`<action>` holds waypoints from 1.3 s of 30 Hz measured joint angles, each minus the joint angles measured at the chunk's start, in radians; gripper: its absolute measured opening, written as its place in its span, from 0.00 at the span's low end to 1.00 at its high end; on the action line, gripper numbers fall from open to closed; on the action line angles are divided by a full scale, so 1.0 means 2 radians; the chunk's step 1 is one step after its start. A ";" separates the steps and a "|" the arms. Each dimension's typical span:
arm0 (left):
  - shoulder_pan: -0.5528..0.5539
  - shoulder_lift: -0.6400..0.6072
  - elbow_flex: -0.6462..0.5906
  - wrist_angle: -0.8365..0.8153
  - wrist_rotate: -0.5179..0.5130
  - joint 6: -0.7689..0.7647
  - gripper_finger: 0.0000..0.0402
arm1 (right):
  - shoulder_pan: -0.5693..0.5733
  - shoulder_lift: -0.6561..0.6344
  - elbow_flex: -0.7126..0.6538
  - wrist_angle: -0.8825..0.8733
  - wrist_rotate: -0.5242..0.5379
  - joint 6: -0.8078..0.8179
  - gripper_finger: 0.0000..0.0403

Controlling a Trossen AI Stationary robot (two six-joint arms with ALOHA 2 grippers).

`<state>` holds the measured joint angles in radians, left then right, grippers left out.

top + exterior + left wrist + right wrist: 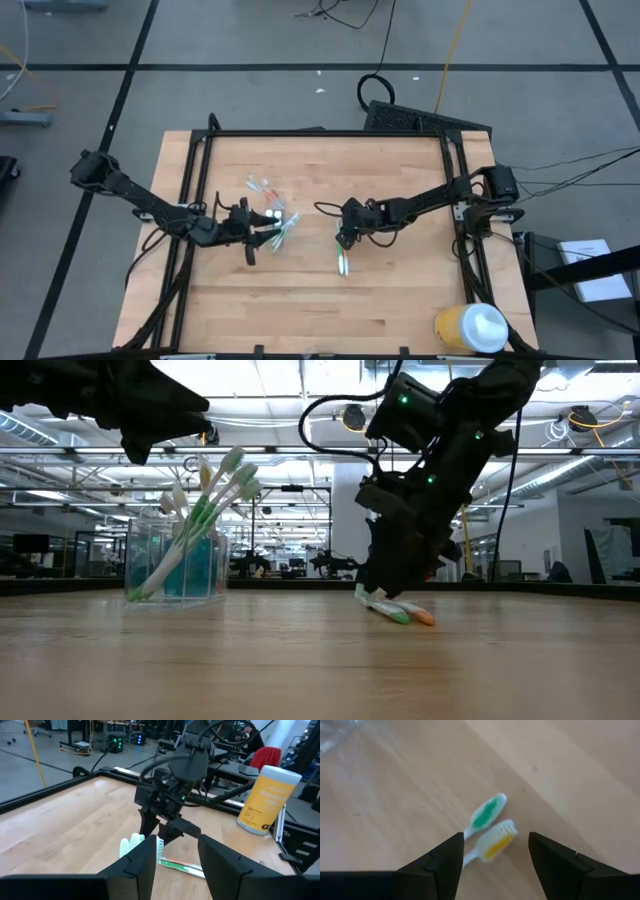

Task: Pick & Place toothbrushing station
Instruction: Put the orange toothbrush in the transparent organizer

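Right gripper hanging over two loose toothbrushes, left gripper above the cup

The right gripper (492, 857) is standing with open jaws low over the table (400, 290); between them the orange toothbrush (496, 841) and the green toothbrush (485, 815) are lying side by side, touching, not gripped. Farther off, the left gripper (262, 233) is holding its jaws part-open above the clear cup (176, 560), which is carrying a bundle of toothbrushes (208, 510) leaning out of it. Well beyond, a yellow container (472, 327) is standing at the table corner.
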<state>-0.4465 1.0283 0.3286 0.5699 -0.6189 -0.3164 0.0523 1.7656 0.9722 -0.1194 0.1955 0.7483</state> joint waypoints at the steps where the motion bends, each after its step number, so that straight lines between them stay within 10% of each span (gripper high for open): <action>1: 0.000 0.000 0.000 0.000 0.000 0.000 0.38 | 0.000 0.003 0.000 -0.002 -0.002 0.001 0.53; 15: 0.000 0.000 0.000 -0.010 0.000 -0.004 0.38 | 0.005 0.026 0.001 0.011 0.020 0.009 0.51; 39: 0.000 0.000 0.000 -0.023 0.000 -0.013 0.38 | 0.007 0.027 0.000 0.005 0.022 -0.022 0.14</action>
<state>-0.4461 1.0286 0.3286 0.5244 -0.6193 -0.3430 0.0654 1.8193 0.9714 -0.1097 0.2394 0.7037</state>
